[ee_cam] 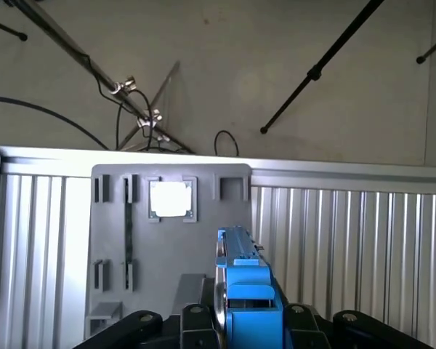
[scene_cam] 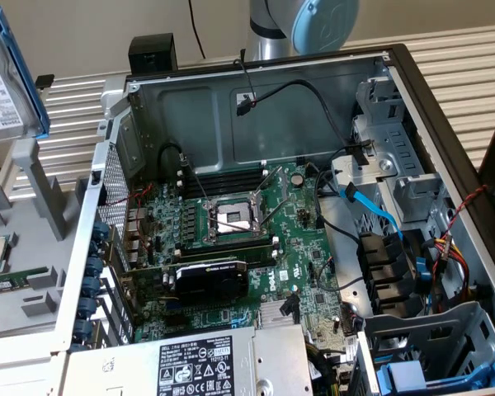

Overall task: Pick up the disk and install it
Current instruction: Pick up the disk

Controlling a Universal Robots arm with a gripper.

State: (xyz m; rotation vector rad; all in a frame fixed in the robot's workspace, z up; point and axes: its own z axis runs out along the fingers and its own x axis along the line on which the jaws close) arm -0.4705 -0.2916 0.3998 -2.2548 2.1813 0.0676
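Note:
The disk [scene_cam: 2,87] hangs at the exterior view's far left, above the grey parts stand [scene_cam: 33,177]; its white label and blue carrier edge show. In the wrist view I see the disk [ee_cam: 241,280] edge-on, blue carrier outward, clamped between the two black fingers [ee_cam: 195,320] of my gripper [ee_cam: 245,327]. The gripper is shut on it. The open computer case [scene_cam: 412,82] lies to the exterior view's right of the disk.
Below the disk, the grey stand [ee_cam: 167,283] carries a square processor chip [ee_cam: 169,198] and a memory stick [ee_cam: 128,233]. In the case lie the motherboard [scene_cam: 297,247], a black graphics card [scene_cam: 210,280], loose cables and a drive bay with blue rails [scene_cam: 412,375]. A slatted metal table [ee_cam: 349,254] surrounds them.

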